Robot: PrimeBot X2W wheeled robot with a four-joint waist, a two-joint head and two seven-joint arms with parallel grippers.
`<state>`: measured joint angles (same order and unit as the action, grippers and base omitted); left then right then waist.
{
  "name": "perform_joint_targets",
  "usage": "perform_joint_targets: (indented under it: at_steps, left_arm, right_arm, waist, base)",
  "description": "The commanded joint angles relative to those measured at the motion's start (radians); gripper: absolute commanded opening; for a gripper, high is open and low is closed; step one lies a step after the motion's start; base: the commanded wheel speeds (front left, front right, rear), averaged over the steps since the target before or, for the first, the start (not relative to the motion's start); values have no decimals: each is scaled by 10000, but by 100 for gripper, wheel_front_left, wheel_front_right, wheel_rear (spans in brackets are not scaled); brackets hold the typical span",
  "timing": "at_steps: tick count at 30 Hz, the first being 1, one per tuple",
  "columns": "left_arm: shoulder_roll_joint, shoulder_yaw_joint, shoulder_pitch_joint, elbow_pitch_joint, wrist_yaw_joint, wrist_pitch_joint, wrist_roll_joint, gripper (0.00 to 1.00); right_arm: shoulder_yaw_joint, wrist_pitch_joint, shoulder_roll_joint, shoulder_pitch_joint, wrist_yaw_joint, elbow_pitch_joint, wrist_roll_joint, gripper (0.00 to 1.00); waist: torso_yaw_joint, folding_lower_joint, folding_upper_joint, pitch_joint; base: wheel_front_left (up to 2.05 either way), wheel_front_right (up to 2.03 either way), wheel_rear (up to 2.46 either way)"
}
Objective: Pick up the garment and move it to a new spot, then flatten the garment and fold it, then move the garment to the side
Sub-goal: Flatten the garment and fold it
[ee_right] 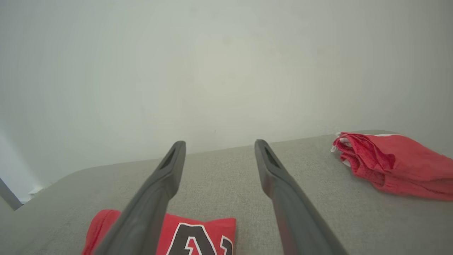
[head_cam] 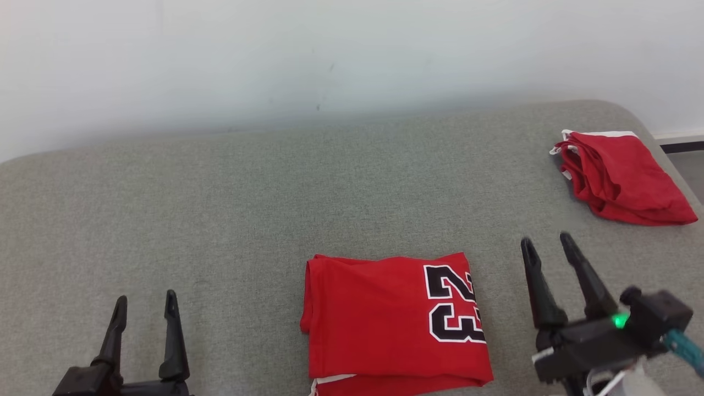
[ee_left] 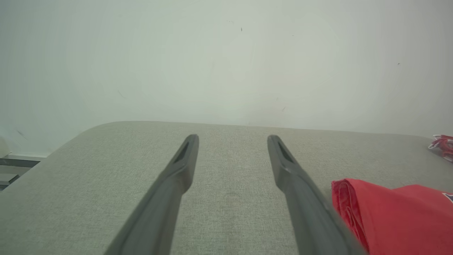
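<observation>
Pincers, we count two: left pincer [head_cam: 146, 297], right pincer [head_cam: 546, 239], both released. Two garments: folded red number-23 jersey [head_cam: 379, 324] between them, bunched red garment [head_cam: 621, 179] far right.

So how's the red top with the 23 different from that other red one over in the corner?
The numbered top is folded into a flat, tidy rectangle; the corner garment is a looser, rumpled pile. The numbered top shows a black 23 edged in white; the corner garment shows no print, just white trim. The numbered top lies near the robot; the corner garment sits far right on the grey surface. Both are red.
</observation>
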<state>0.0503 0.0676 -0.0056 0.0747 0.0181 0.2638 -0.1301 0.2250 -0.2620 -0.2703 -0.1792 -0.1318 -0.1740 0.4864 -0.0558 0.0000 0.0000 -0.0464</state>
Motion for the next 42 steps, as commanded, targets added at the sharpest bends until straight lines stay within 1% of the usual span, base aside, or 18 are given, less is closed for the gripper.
perform_joint_targets:
  at_steps: [1,7,15,22,30,42]
  left_arm:
    - [3,72,181,-43,35,2,60,100]
    - [13,153,521,-132,130,3,331,100]
    - [19,28,1034,-413,230,2,568,100]
    - [17,-54,1350,-468,279,2,555,100]
    - [13,-76,1258,-365,198,3,376,100]
    - [10,-55,1195,-407,166,3,335,100]
  right_arm:
    - [-87,-25,155,355,28,105,-65,100]
    - [-646,-22,575,1386,28,475,-484,100]
    - [-752,-22,688,2039,28,824,-874,100]
    - [-698,-23,620,2083,28,824,-957,100]
    - [-692,-23,596,1931,28,704,-1009,100]
    - [-603,-23,622,1909,28,536,-957,100]
  waist:
    - [-63,0,0,76]
    - [-138,0,0,312]
    - [-33,0,0,465]
    - [176,0,0,513]
    - [367,0,0,544]
    - [318,0,0,537]
  base:
    - [0,0,0]
    - [0,0,0]
    - [0,0,0]
    - [0,0,0]
    - [0,0,0]
    - [0,0,0]
